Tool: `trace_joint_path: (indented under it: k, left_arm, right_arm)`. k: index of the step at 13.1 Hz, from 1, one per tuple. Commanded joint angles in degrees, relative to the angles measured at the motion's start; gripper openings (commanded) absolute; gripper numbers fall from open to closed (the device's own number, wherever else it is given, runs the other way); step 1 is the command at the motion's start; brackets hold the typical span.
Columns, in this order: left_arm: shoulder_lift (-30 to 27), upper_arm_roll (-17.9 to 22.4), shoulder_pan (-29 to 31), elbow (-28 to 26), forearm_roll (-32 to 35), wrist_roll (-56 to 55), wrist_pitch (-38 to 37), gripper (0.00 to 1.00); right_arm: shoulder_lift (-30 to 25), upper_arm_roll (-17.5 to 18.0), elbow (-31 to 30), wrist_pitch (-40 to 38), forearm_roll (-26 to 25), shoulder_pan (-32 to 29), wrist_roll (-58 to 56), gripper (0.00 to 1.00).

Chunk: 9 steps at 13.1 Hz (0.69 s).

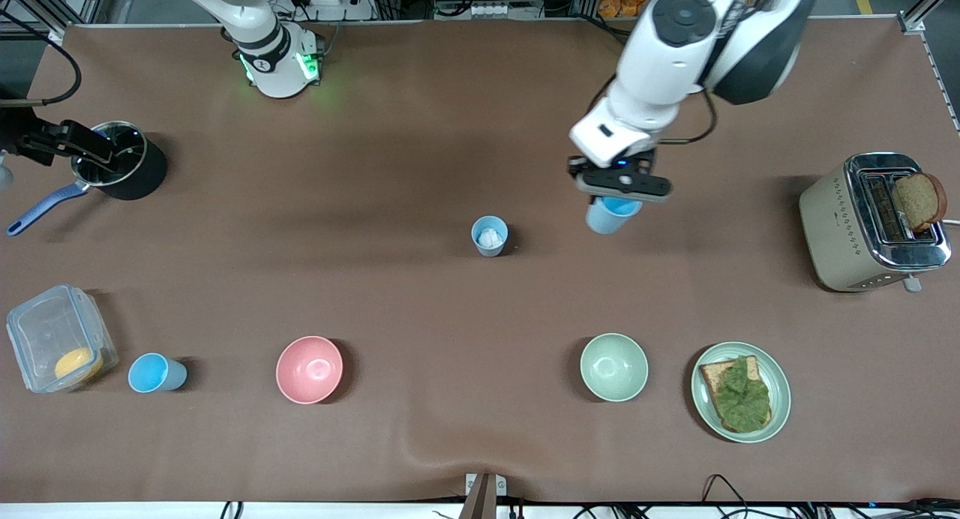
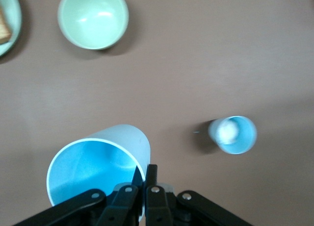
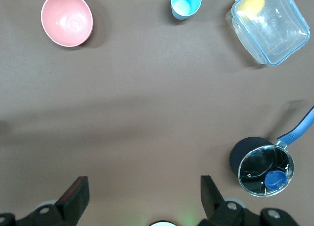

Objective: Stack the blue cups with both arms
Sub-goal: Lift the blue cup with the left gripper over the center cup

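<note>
Currently held: one blue cup (image 1: 611, 214), your left gripper (image 2: 145, 176) fingers pinched on its rim, above the surface (image 1: 420, 151).
Your right gripper (image 3: 142, 196): fingers spread wide, nothing between them. Patched cup (image 1: 490, 236) mid-surface; third cup (image 1: 155, 373) beside the clear container (image 1: 58, 339).

left gripper (image 1: 619, 191): holds blue cup (image 1: 611, 214), aloft | patched cup (image 1: 490, 236): mid-table

Three blue cups (image 1: 489, 236) (image 1: 613, 214) (image 1: 155, 373), two bowls (image 1: 309, 369) (image 1: 613, 367), two arms (image 1: 262, 35) (image 1: 690, 46).
</note>
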Motion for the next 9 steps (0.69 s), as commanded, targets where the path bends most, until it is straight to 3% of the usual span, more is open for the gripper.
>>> trace_joint_path:
  k: [1,3,9]
  left_arm:
    - [8.89,0.14,-3.86,10.57,-2.35,-2.53,-0.97,0.0]
    - [12.06,0.14,-6.5,12.62,-4.9,-8.41,-0.8,0.0]
    - [22.61,1.98,-15.21,16.3,-0.26,-16.78,1.84,0.0]
  right_arm:
    - [0.51,0.45,1.08,-0.71,-0.61,-0.86,0.13,1.0]
    - [0.6,0.45,1.08,-0.71,-0.61,-0.86,0.04,1.0]
    - [0.6,0.36,0.99,-0.71,-0.61,-0.95,0.04,1.0]
